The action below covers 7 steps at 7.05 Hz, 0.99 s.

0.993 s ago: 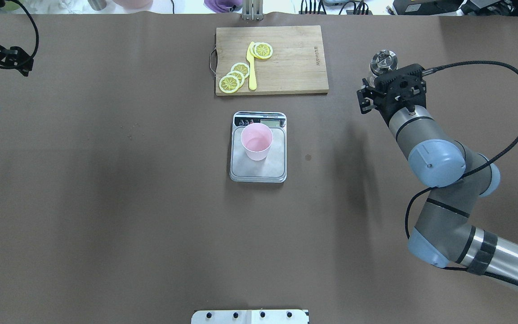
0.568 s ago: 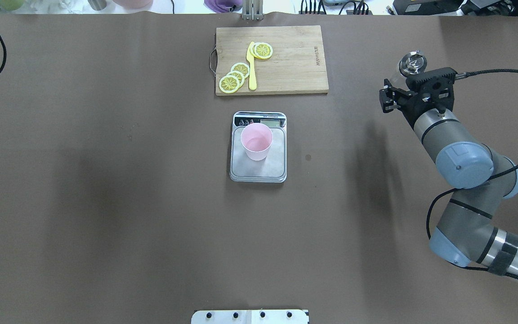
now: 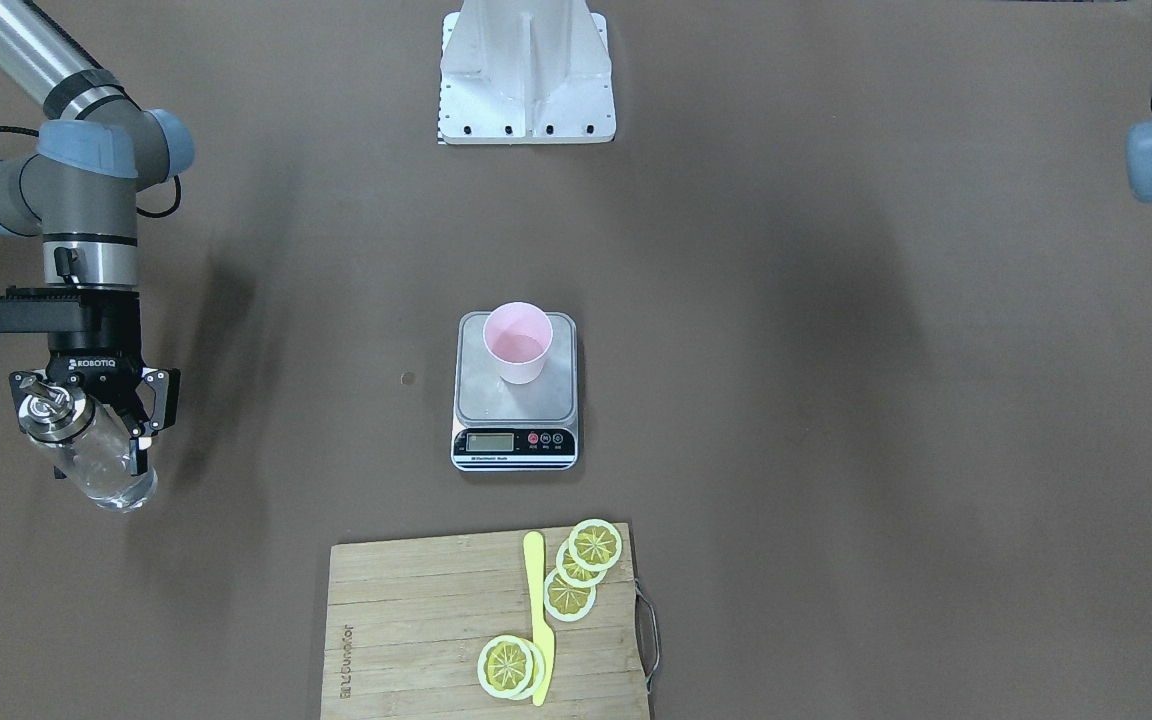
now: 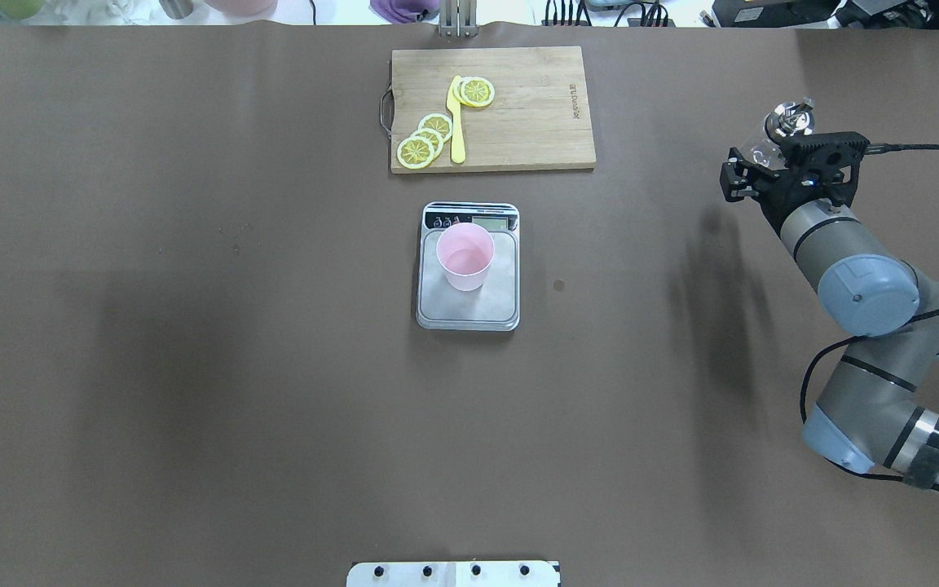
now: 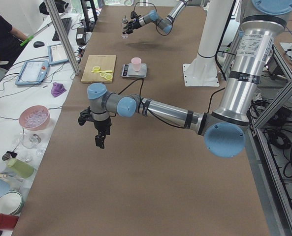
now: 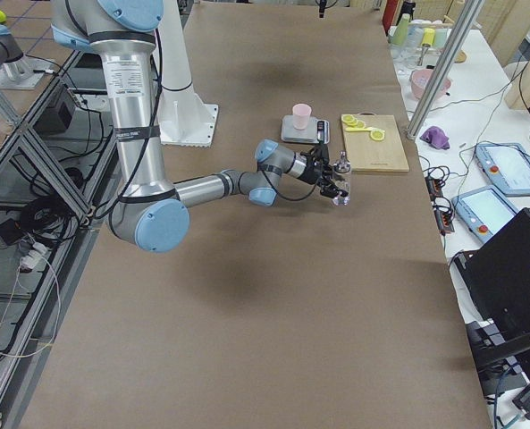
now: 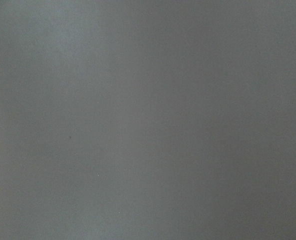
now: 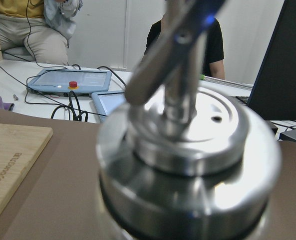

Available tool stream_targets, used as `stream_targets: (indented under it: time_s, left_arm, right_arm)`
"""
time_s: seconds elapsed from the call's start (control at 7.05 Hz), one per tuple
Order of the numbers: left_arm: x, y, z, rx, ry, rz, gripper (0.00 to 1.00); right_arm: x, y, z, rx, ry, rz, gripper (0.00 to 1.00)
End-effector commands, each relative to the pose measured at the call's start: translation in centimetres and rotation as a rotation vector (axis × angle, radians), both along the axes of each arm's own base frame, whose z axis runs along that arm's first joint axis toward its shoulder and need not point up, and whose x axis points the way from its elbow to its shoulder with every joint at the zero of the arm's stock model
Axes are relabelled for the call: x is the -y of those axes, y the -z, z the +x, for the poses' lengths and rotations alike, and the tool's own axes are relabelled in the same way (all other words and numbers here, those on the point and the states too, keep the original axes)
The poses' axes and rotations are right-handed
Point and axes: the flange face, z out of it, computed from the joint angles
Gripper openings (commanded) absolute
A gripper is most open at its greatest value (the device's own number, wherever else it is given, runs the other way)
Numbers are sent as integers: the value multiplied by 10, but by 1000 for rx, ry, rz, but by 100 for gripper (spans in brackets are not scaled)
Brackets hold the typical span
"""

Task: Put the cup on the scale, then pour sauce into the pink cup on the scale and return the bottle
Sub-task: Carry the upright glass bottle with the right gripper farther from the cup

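Bottle (image 3: 106, 478): clear glass with a metal pourer cap, roughly upright. It is far out on the robot's right side of the desk (image 3: 786, 400), well apart from the scale. Its shadow lies off to one side, so it is probably held clear of the surface.
Sauce: colourless liquid, faintly visible through the glass. The upright carry keeps it away from the pourer.
Right claw (image 3: 101, 445): clamped on the bottle's body below the cap, one finger on either side, which leaves the spout free for tipping.
Cup (image 3: 517, 343): pale pink, standing upright on the scale's platform toward the robot's side, rim open to receive.
Cup contents: too faint to tell.
Scale (image 3: 476, 395): mid-desk, with its display strip facing the operators' side and not covered by the cup.
Task stage (judged): cup placement is done. The bottle is in transit, not over the cup and not yet set down.
Left claw (image 5: 100, 140): parked far off on the robot's left, pointing down over bare desk. I cannot tell whether its fingers are apart or together.
Cutting board (image 3: 416, 620): beyond the scale, carrying lemon slices (image 3: 595, 544) and a yellow knife (image 3: 537, 610), outside the bottle's route.
Risk (judged): smooth glass could slip in the grip.
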Motion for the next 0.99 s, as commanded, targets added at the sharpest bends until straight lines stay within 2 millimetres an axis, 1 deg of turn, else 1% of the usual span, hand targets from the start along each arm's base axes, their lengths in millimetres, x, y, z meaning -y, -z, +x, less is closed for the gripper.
stream_targets:
  time_s: [0.0, 0.14, 0.28, 0.71, 0.85]
  left_arm:
    - [1, -6, 0, -11, -1, -14, 99]
    - [1, -6, 0, -11, -1, -14, 99]
    - [1, -6, 0, -12, -1, -12, 99]
    - [1, -6, 0, -11, -1, -14, 99]
    - [1, -6, 0, -11, -1, -14, 99]
  right_arm:
    - [0, -17, 5, -8, -6, -25, 0]
    - [-1, -21, 8, 6, -1, -42, 0]
    - [1, -28, 17, 11, 9, -61, 0]
    - [2, -36, 23, 54, 13, -102, 0]
    - [2, -43, 28, 56, 32, -124, 0]
